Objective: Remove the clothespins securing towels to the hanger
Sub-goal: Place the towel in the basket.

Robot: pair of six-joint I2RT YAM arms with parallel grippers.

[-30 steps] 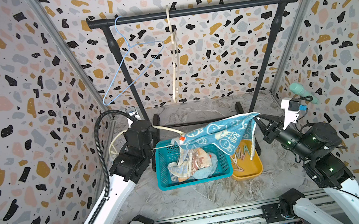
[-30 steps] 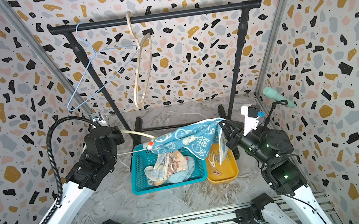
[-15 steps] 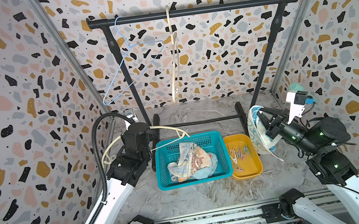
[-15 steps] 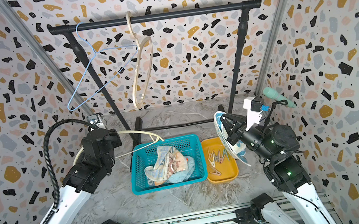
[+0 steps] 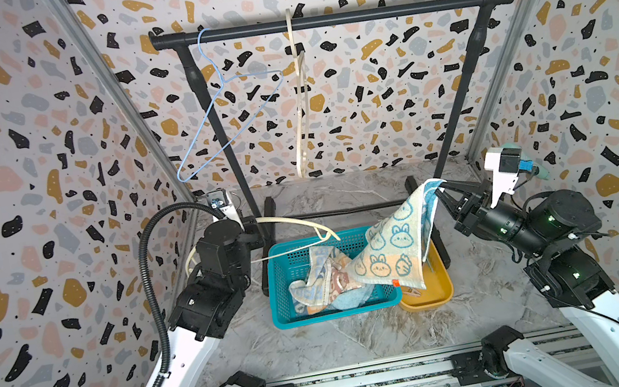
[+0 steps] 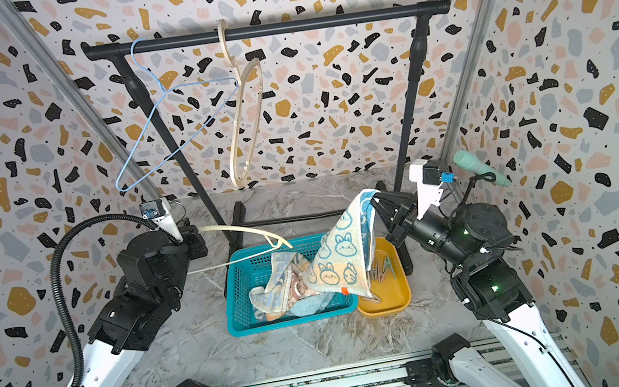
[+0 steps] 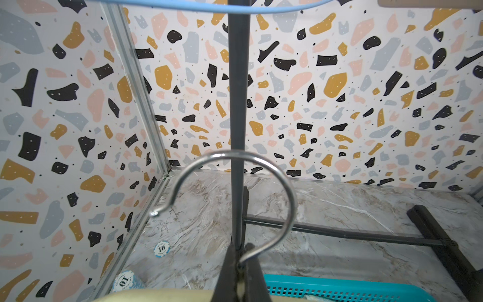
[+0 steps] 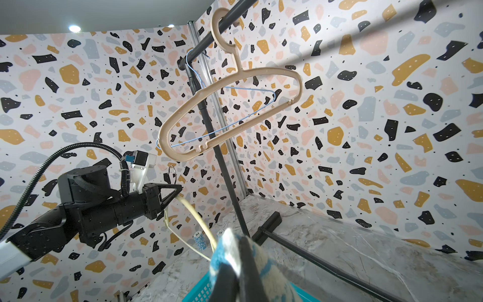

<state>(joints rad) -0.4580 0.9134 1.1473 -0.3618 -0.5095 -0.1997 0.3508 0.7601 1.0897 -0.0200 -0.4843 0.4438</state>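
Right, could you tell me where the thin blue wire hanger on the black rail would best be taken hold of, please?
Probably the neck just under its hook, where both sloping wires meet: the thin blue wire hanger hangs free and tilted on the black rail, so the wide loop would swing. Come from the front, jaws closing across the neck.

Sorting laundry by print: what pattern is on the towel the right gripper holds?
The towel shows blue cartoon rabbits on cream, clearest in a top view.
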